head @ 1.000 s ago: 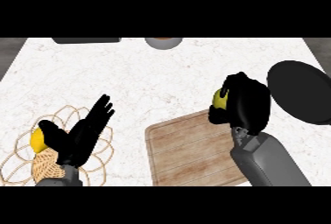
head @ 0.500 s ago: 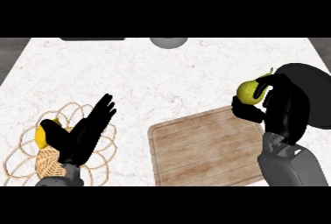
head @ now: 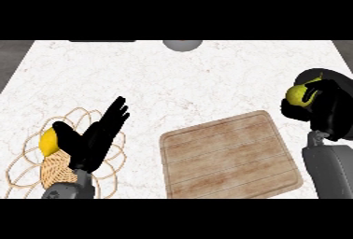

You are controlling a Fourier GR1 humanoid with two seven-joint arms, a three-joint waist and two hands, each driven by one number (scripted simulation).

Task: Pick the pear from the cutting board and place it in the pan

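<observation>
In the head view, we see our right hand (head: 324, 112) with its fingers curled round the pear (head: 300, 93), holding it over the dark pan (head: 318, 74) at the counter's (head: 172, 79) right edge. The cutting board (head: 231, 158) lies bare, so we judge the pick done; what remains is lowering the pear into the pan and letting go. Our left hand (head: 96, 137) rests open at the lower left, fingers straight, above a wire basket (head: 27, 163) that holds a yellow fruit (head: 48, 140). A grey bowl (head: 183, 45) sits at the far edge.
</observation>
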